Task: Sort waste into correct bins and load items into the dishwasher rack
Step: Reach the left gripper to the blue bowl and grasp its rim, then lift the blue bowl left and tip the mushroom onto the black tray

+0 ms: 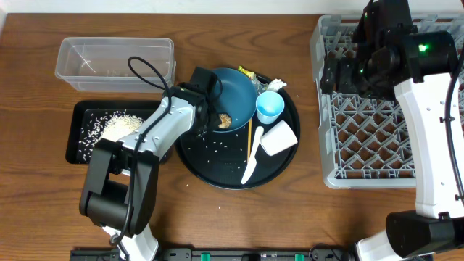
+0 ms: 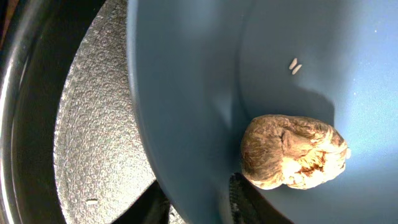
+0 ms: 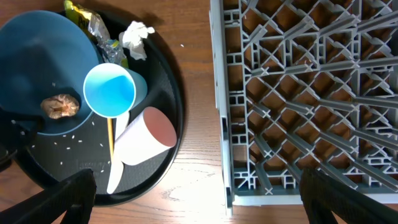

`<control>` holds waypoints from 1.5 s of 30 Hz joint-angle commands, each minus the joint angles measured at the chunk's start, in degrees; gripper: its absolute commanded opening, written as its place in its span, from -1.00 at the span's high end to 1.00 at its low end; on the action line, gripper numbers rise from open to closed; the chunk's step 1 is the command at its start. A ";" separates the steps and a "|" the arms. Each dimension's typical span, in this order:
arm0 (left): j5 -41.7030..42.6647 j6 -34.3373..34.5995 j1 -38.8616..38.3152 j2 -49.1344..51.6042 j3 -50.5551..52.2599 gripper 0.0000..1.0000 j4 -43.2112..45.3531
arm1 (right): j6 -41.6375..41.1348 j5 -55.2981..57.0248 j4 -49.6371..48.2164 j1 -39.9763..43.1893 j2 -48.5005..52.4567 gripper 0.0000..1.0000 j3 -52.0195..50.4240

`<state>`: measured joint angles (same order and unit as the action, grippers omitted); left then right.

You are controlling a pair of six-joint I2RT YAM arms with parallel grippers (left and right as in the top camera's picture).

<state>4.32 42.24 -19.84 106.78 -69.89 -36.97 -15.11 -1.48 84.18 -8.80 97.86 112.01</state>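
1. Dark blue large bowl (image 1: 235, 90) sits on the upper-left part of the large round black tray (image 1: 217, 172). A brown food lump (image 2: 292, 152) is inside it, low against the wall.
2. Left gripper (image 2: 196, 204) is at the bowl's rim on the tray's left side. One finger (image 2: 235, 194) is inside by the lump, and the other seems to be outside the wall. It straddles the wall, but I cannot tell if the pinch is firm.
3. Likely reason: hold the bowl by its rim so it can be carried and tipped. The lump has to go in a bin before the bowl is racked.
4. Shallow black rectangular tray (image 1: 78, 148) lies just left of the round tray and holds a pile of white rice grains (image 1: 119, 125). The clear plastic tub (image 1: 116, 61) is up-left of the round tray.
5. Right gripper (image 3: 199, 193) hangs over the grey plastic dishwasher rack (image 1: 362, 138), right of the round tray. Its jaws are spread wide and hold nothing; it looks parked out of the way.
6. On the round tray's right side are the light blue cup (image 1: 270, 107), the white cup (image 1: 279, 138) lying on its side, and the white spoon (image 1: 254, 161).
7. At the round tray's top edge are crumpled white tissue (image 1: 276, 84) and a yellow wrapper (image 1: 246, 72).
8. Risk: a thin rim grip may slip when the bowl is tilted.
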 commanded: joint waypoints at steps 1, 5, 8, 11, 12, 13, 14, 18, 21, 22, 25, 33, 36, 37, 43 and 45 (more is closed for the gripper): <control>-0.31 0.09 -0.13 0.70 -0.42 0.46 0.17 | -0.72 -0.02 0.04 0.11 -0.61 -0.98 0.39; -0.31 0.07 -0.13 0.70 -0.39 0.63 0.13 | -0.70 -0.02 0.04 0.11 -0.61 -0.99 0.39; -0.31 0.07 -0.13 0.70 -0.42 0.87 -0.02 | -0.72 -0.02 0.04 0.11 -0.61 -0.98 0.39; -0.31 0.00 -0.07 0.68 -0.42 0.88 -0.28 | -0.72 -0.02 0.04 0.11 -0.61 -0.99 0.39; -0.31 0.00 -0.07 0.63 -0.44 0.88 -0.44 | -0.70 -0.02 0.04 0.11 -0.61 -0.99 0.39; -0.31 -0.20 0.00 0.59 -0.44 0.88 -0.46 | -0.72 -0.02 0.04 0.11 -0.61 -0.99 0.39; -0.33 -0.17 0.09 0.44 -0.44 0.88 -0.50 | -0.70 -0.02 0.04 0.11 -0.61 -0.99 0.39; -0.37 -0.22 0.61 -0.17 -0.44 0.88 -0.63 | -0.72 -0.02 0.04 0.11 -0.61 -0.98 0.39; -0.50 -0.59 1.38 -0.72 -0.44 0.87 -0.72 | -0.70 -0.02 0.04 0.11 -0.61 -0.98 0.39; -0.52 -0.59 1.62 -0.92 -0.44 0.88 -0.92 | -0.72 -0.02 0.04 0.11 -0.61 -0.99 0.39; -0.52 -0.59 2.80 -2.16 -0.44 0.88 -1.57 | -0.70 -0.02 0.04 0.11 -0.61 -0.98 0.39; -0.48 -2.99 5.38 -8.52 -0.52 0.88 -3.91 | -0.72 -0.02 0.04 0.11 -0.61 -0.99 0.39; -0.50 -3.41 5.42 -12.24 -0.52 0.88 -5.22 | -0.72 -0.02 0.04 0.11 -0.61 -0.97 0.39; -0.50 -3.41 5.42 -13.66 -0.52 0.88 -5.81 | -0.72 -0.02 0.04 0.11 -0.61 -0.98 0.39; -0.52 -3.45 5.42 -20.28 -0.52 0.88 -9.64 | -0.70 -0.02 0.04 0.11 -0.61 -0.98 0.39; -0.59 -3.74 5.55 -22.25 -0.52 0.88 -11.28 | -0.70 -0.02 0.04 0.11 -0.61 -0.98 0.39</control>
<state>4.08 39.59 -14.41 87.18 -70.15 -47.22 -15.11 -1.50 84.18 -8.80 97.86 112.01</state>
